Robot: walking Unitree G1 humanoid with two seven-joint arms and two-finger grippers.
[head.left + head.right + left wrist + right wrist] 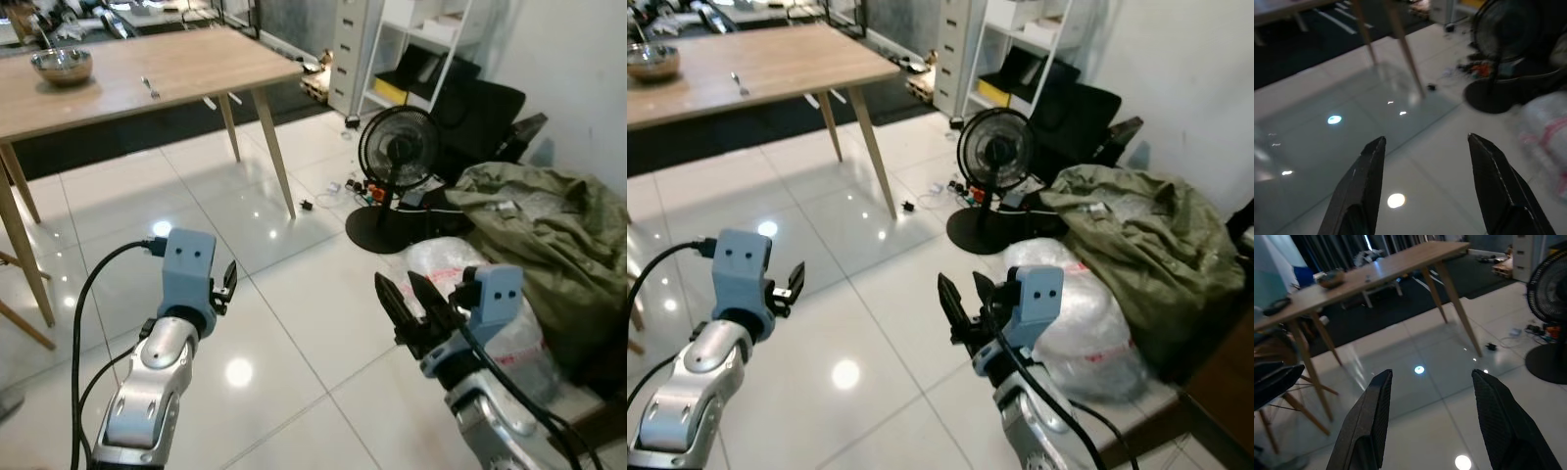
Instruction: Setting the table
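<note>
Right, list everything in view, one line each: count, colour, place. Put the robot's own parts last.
Table: one, light wood, far left on the tiled floor.
Bowl: one, metal, on the table's far left end.
Utensil: one, silver, small, on the table right of the bowl; kind unclear.
Fan: one, black, standing on the floor right of the table.
Shelf unit: one, white, behind the fan.
Fabric heap: one, olive green, far right.
Plastic bag: one, clear, on the floor before the heap.
Left tool: one, black fingers, open, above the floor.
Right tool: one, black fingers, open, above the floor.
</note>
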